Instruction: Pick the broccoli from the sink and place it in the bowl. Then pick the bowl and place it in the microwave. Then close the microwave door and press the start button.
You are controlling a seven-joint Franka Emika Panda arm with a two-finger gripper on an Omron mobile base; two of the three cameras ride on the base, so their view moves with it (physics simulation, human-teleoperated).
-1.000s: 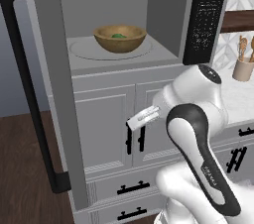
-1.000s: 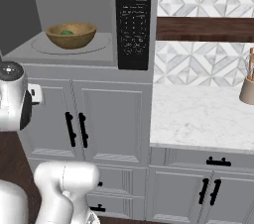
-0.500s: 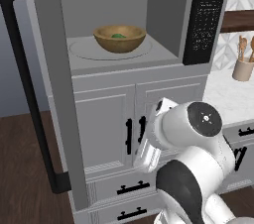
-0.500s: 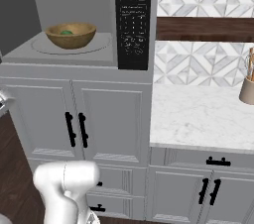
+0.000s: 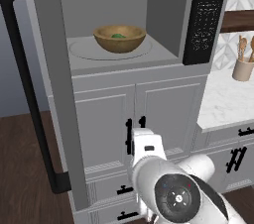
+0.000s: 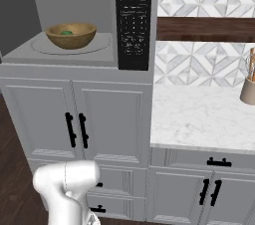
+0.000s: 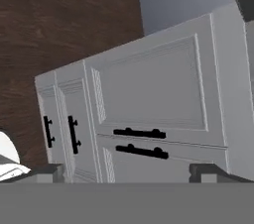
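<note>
- Broccoli [image 5: 118,35] sits inside the bowl [image 5: 120,38], a speck of green in light-brown wood.
- You will find the bowl on the round plate in the microwave [image 5: 124,20], left of the black keypad [image 6: 133,20].
- Your door [image 5: 59,94] stands swung wide open to the left, its black bar handle [image 5: 27,89] facing outward.
- Your gripper [image 7: 126,171] hangs low before the grey cabinet doors [image 7: 149,114], fingers spread wide, holding nothing.
</note>
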